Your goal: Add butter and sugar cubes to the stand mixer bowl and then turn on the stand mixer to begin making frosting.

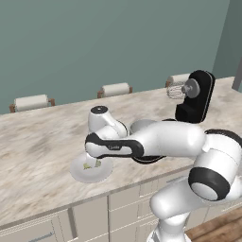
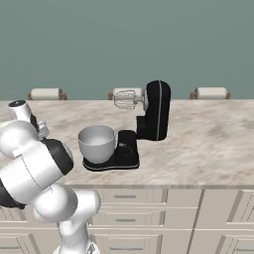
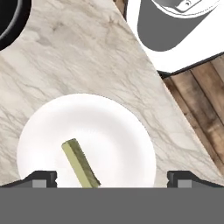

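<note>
Item 1: round flat white plate (image 3: 87, 131), the landmark, near the front edge of the veined beige marble worktop (image 1: 42, 142).
Item 2: pale yellow-green oblong butter stick (image 3: 81, 164), lying flat on the plate, angled across it.
Item 3: two-finger dark-tipped claw (image 3: 111, 178), hanging directly over the plate, released to full width with nothing in it, the stick between its tips; likely poised to pick.
Item 4: deep silver-grey metal bowl (image 2: 96, 143), on the glossy black stand mixer (image 2: 154, 114) beside the plate, head tilted up so the bowl can take ingredients.
</note>
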